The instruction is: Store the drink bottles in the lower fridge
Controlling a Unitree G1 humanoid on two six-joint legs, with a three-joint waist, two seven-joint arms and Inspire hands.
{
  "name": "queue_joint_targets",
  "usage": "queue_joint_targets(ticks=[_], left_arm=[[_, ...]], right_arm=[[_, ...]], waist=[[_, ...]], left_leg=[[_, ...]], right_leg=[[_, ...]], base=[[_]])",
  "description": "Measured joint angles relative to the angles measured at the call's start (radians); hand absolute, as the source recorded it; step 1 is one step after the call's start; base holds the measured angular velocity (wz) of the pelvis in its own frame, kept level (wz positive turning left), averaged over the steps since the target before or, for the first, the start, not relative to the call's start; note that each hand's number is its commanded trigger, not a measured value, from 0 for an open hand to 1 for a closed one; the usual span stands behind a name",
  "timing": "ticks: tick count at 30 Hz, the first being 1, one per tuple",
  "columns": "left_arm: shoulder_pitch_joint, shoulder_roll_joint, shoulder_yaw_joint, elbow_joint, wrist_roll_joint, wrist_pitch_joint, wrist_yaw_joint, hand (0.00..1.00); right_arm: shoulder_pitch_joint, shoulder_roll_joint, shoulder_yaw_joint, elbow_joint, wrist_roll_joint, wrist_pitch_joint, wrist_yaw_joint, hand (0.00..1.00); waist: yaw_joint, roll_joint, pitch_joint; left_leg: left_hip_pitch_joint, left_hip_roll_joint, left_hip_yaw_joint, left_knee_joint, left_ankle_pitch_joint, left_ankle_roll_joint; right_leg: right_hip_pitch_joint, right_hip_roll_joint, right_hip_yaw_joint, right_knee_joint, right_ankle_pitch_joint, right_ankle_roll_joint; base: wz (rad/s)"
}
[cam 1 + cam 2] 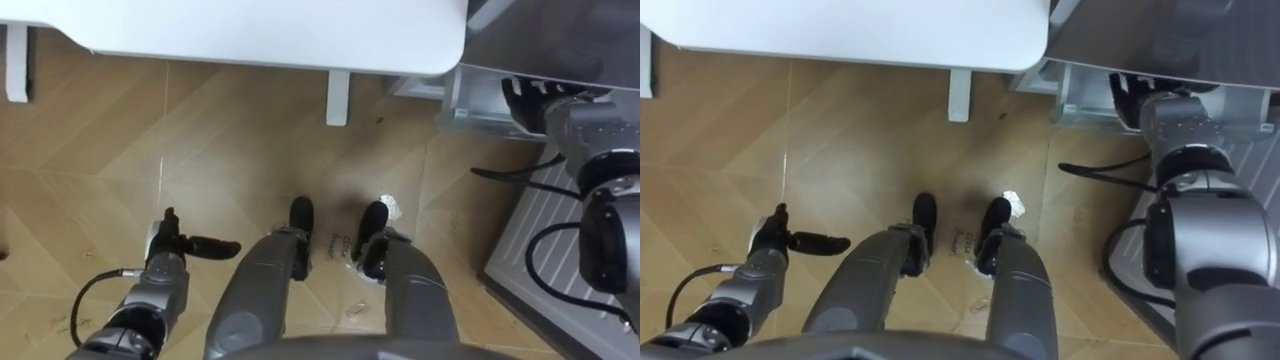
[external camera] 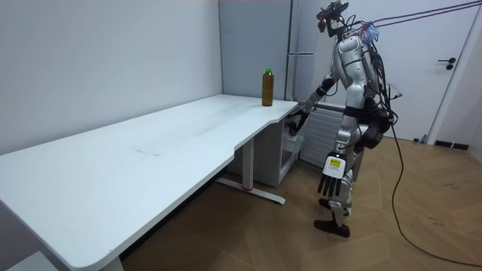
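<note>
No writing is legible anywhere, not even on the bottle [image 2: 266, 87].

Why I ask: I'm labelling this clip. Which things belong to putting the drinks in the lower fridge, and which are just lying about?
For the job: green-capped drink bottle; grey fridge; right hand reaching towards its lower part; left hand hanging open at the robot's side.
Just about: white desk under the bottle; white scrap on the floor; white room door.

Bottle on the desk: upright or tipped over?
Upright. In the room view the bottle stands on its base near the desk's far corner, green cap uppermost.
</note>
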Motion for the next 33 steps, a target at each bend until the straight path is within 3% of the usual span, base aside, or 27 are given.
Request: queue_joint_targets(ticks=[7,16,20,25,33], left_arm=[[0.001,0.001,0.0,0.003,-0.056,-0.001,0.0,0.0],[0.001,0.002,-0.023,0.004,-0.081,-0.001,-0.001,0.0],[0.007,0.002,-0.027,0.005,-0.079,-0.001,-0.002,0.0],[0.028,0.016,-0.027,0.001,-0.077,0.001,-0.002,0.0],[0.081,0.034,0.071,-0.001,-0.075,0.0,-0.052,0.0]], right_arm=[[0.001,-0.011,-0.032,0.001,0.003,-0.027,-0.006,0.0],[0.005,-0.011,-0.032,0.004,0.004,-0.028,-0.02,0.0],[0.041,-0.011,-0.032,0.006,0.006,-0.027,-0.021,0.0],[0.074,-0.011,-0.032,0.009,0.019,-0.02,-0.009,0.0],[0.172,-0.009,-0.032,0.008,0.002,-0.011,0.041,0.0]], waist=[[-0.001,0.001,-0.0007],[0.004,0.002,-0.0014],[0.027,0.008,-0.0021],[0.029,0.014,-0.0025],[0.038,0.028,-0.0103]], left_leg=[[0.002,0.0,0.0,0.0,0.0,0.0],[0.009,0.001,0.001,0.007,0.0,0.0],[0.038,0.002,-0.002,0.009,-0.001,0.0],[0.073,0.001,-0.012,0.002,-0.001,0.0],[0.175,0.002,-0.023,-0.019,-0.003,-0.003]], right_leg=[[0.001,0.002,0.001,0.0,0.0,0.0],[0.007,-0.001,0.001,0.009,0.001,-0.001],[0.041,0.004,0.001,0.001,0.001,-0.001],[0.079,0.005,-0.001,-0.005,-0.001,-0.001],[0.19,0.013,-0.006,-0.038,-0.004,0.004]], base=[[0.0],[0.0],[0.0],[0.03],[0.03]])
